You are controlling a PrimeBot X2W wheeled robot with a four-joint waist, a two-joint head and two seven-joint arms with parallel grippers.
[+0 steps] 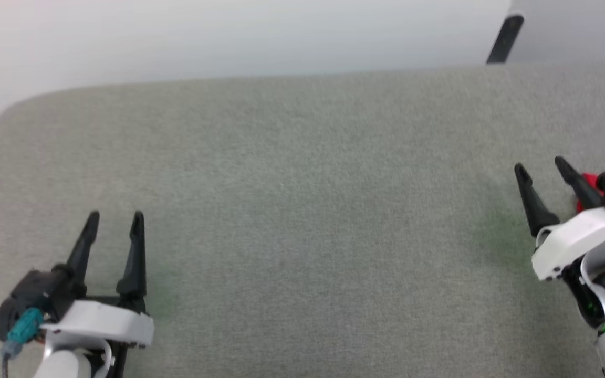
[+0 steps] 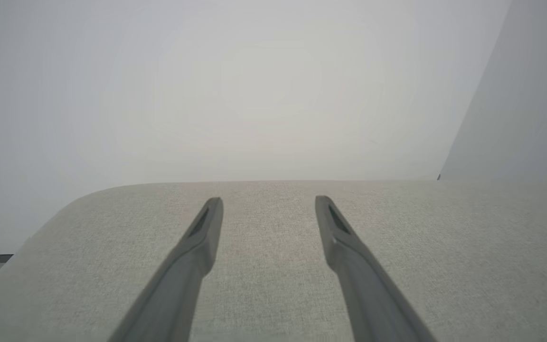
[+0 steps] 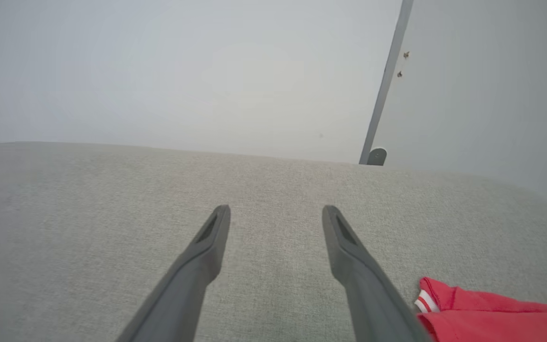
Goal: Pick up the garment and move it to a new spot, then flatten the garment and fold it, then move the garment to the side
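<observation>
Grey woven rnd-cornered surface (image 1: 302,210); red stripe-edged garment (image 3: 492,316)

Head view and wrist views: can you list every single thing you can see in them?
padded surface: one, grey-green fabric, spread in front of the robot.
garment: one, red with white-and-red striped trim, lying on the surface at the robot's right, partly cut off by the picture edge.
wall: one, white, behind the surface.
bar: one, dark, slanting up the wall at the far right.
left pincer: one, dark fingers, white wrist, open and empty over the surface's left.
right pincer: one, dark fingers, white wrist, open and empty beside the garment.
</observation>
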